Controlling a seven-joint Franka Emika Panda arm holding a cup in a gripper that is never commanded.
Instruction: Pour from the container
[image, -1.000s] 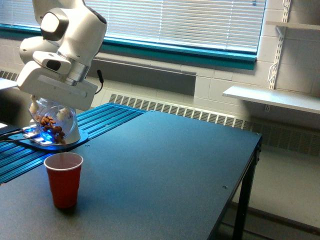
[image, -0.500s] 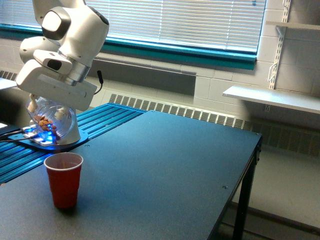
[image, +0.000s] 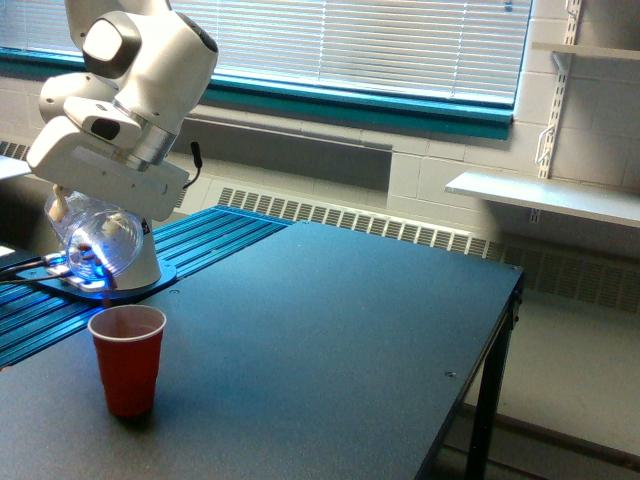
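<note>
- The white Franka arm (image: 130, 60) reaches in from the exterior view's upper left, its broad wrist block slanted down toward that view's right.
- Under that block the gripper (image: 85, 222) holds the container (image: 95, 240), a small clear rounded jar, with the jaws clamped on its upper part; the fingers themselves are mostly hidden by the wrist block and the glass.
- The container hangs in the air, tilted, above and slightly behind the red plastic cup (image: 127, 358), not touching it.
- Blue light glints through the glass; what lies inside the jar cannot be made out clearly at this moment.
- The red plastic cup stands upright on the dark tabletop (image: 330, 340), near the table's edge at the exterior view's left, its mouth open upward.
- Behind the jar the arm's round base (image: 135, 280) sits on a blue ribbed surface (image: 215, 235) beside the table.
- Farther back run a baseboard radiator grille (image: 350, 220) and a window with closed blinds (image: 370, 40); 2 white wall shelves jut out at the exterior view's right.
</note>
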